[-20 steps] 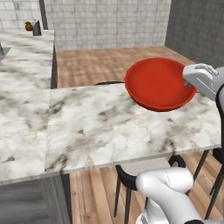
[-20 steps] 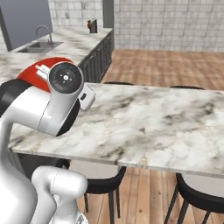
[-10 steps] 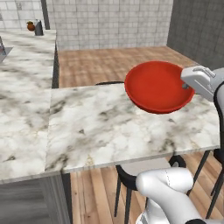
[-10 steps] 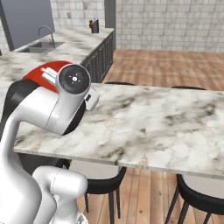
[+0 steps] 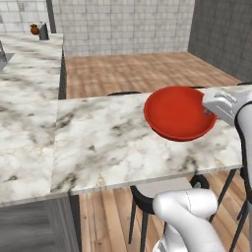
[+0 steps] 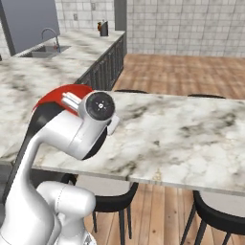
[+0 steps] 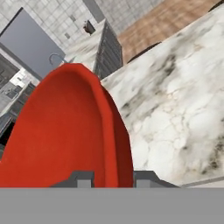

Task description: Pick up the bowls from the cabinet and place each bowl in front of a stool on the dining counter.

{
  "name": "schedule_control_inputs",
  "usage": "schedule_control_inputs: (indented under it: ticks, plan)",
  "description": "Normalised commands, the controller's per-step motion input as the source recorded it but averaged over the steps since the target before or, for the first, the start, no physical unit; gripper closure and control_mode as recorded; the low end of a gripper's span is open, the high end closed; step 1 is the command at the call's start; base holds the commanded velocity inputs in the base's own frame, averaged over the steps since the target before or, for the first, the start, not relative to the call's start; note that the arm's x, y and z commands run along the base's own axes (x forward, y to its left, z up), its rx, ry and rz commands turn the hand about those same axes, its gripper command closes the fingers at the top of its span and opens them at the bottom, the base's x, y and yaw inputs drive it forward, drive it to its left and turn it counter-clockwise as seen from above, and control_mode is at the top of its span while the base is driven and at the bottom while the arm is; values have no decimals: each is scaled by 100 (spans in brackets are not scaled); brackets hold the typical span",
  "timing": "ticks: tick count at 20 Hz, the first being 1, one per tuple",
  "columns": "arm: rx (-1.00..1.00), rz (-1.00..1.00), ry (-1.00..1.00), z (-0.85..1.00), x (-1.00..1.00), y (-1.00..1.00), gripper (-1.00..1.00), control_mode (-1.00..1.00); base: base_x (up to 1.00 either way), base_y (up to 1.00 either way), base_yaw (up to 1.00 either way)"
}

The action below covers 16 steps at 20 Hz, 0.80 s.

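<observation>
Nearest, a stool sits tucked under the near edge of the dining counter. Above the slab, toward its right, the gripper pinches the rim of the red bowl. The bowl looks rigid, glossy, likely slippery and breakable, so a rim pinch seems right.

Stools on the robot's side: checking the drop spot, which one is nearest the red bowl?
The left stool in the right base view, just below the red bowl over the dining counter. The other stool stands far to the right.
</observation>
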Motion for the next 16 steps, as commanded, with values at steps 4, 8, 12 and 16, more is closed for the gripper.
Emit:
schedule_control_inputs:
  ticks: [4, 8, 12, 16]
  plan:
    - [7, 0, 9, -20, 12, -23, 100, -100, 0, 0, 0]
    - [16, 0, 19, 0, 8, -31, 100, -100, 0, 0, 0]
    - [17, 0, 29, 0, 14, -32, 100, -100, 0, 0, 0]
    - [7, 0, 21, -2, 21, -18, 100, -100, 0, 0, 0]
